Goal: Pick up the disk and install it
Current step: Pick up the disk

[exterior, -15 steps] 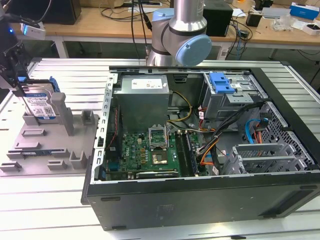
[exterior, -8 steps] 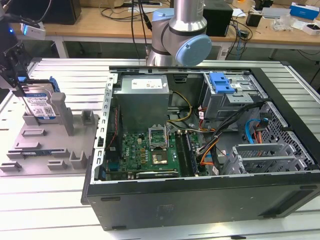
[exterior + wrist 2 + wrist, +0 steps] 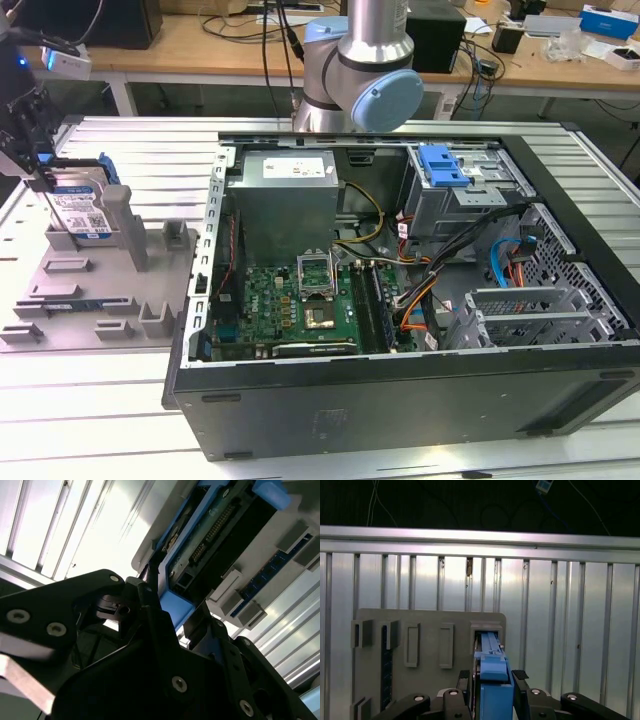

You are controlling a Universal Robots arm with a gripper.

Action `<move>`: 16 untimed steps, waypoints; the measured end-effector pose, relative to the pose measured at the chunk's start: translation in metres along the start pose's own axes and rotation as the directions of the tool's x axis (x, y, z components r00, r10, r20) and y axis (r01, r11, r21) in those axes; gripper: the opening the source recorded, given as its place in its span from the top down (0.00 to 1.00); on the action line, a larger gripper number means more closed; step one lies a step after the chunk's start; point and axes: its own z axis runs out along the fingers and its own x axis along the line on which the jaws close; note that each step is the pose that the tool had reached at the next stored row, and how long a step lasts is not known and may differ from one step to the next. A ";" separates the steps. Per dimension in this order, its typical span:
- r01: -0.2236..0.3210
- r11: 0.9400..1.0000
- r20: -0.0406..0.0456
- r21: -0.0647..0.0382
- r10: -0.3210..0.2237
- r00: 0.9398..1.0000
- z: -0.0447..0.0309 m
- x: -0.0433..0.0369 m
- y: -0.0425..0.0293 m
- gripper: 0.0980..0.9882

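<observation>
From my station, the gripper (image 3: 42, 178) is at the far edge of the exterior view's left, partly cut off by the frame. It is directly over the disk (image 3: 82, 212), which stands on edge in a slot of the grey holder plate (image 3: 70, 290). In the first wrist view the jaws are closed against the disk's blue carrier (image 3: 493, 685) from both sides. The drive's lower part drops out of sight into the slot. In the second wrist view I see one thin black finger (image 3: 150, 592) against the carrier's edge. The drive's dark circuit-board face (image 3: 215, 530) is hard to read past the gripper body. The open computer case (image 3: 400, 410) lies well apart towards the exterior view's right, its drive cage with the blue latch (image 3: 443, 165) at the back corner.
</observation>
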 end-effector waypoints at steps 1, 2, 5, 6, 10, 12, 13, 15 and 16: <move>0.000 1.000 0.000 0.000 0.000 1.000 0.0000 0.0000 0.0000 0.60; 0.000 1.000 0.000 0.000 0.000 1.000 0.0000 0.0000 0.0000 0.60; -0.001 1.000 0.000 0.000 0.001 1.000 0.0001 0.0000 0.0000 0.60; -0.001 1.000 0.000 0.000 0.001 1.000 0.0001 0.0000 0.0000 0.60; -0.005 1.000 0.000 0.000 0.005 1.000 0.0002 0.0000 0.0000 0.60; -0.009 1.000 0.000 0.000 0.009 1.000 0.0002 0.0000 0.0000 0.60; -0.012 1.000 0.000 0.000 0.012 1.000 0.0003 0.0000 0.0000 0.60; -0.016 1.000 0.000 0.000 0.016 1.000 0.0003 0.0000 0.0000 0.60; -0.018 1.000 0.000 0.000 0.018 1.000 0.0004 0.0000 0.0000 0.60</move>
